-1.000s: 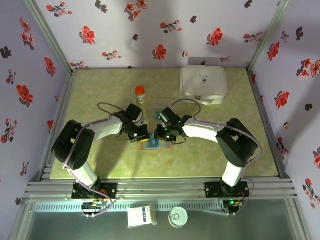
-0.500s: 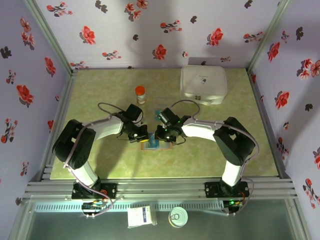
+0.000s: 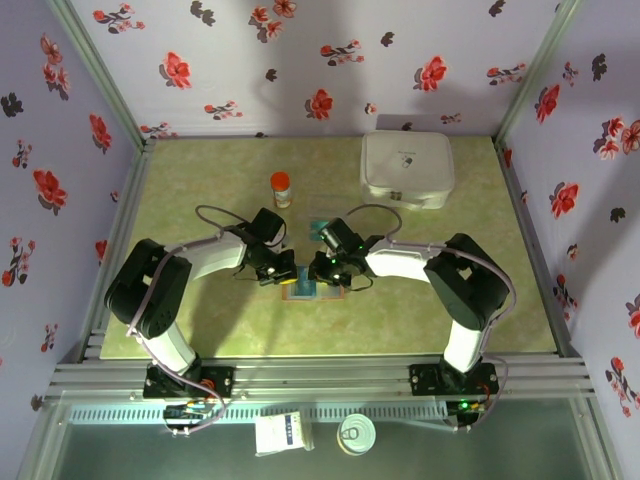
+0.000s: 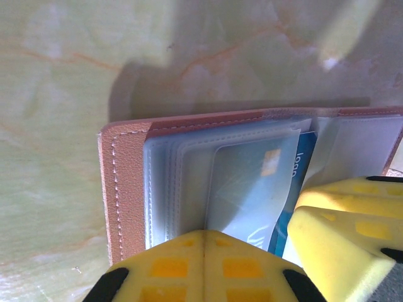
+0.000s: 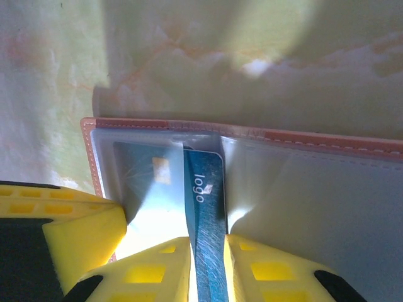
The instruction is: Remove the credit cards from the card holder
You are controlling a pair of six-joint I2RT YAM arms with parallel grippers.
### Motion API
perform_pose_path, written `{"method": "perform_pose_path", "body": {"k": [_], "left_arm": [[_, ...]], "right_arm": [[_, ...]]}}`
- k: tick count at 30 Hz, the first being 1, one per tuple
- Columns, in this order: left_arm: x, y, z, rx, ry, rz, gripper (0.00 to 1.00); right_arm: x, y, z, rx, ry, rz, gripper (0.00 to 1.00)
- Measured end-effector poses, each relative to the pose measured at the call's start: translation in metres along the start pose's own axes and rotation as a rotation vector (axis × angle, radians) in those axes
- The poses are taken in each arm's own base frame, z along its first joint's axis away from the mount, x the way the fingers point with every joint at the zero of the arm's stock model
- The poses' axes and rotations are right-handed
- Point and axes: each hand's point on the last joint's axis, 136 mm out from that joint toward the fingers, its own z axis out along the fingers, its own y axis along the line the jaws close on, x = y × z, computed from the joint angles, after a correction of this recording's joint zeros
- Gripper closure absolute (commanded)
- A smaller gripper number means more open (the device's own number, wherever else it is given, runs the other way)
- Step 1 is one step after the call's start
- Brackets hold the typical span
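Note:
The card holder lies open on the green table between both arms: brown outside, clear blue-grey pockets. My right gripper is part open around a teal credit card printed "logo", which stands on edge and is partly out of its pocket. The rest of the same card sits inside the pocket beside it, also seen from the left wrist. My left gripper is shut, its yellow fingers pinching a pocket leaf at the card holder's near edge. From above, the left gripper and right gripper meet over the holder.
A white rounded case stands at the back right. A small orange-capped bottle stands behind the left arm. A small teal piece lies just behind the right wrist. Flowered walls close in the table on three sides.
The right arm's wrist has not shifted to the side. Both grippers look unchanged.

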Motion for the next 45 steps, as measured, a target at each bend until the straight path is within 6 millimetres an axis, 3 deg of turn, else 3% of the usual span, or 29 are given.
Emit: {"method": "perform_pose_path", "body": {"k": [26,45], "left_arm": [[0.0001,0.0001,0.0002,0.001,0.000,0.000,0.99],[0.0001,0.0003,0.0002,0.000,-0.001,0.000,0.99]], "right_arm": [[0.0006,-0.0055,0.0027,-0.032,-0.005,0.020,0.79],[-0.0005,0.0028,-0.0007,-0.193,-0.031,0.079,0.84]]}}
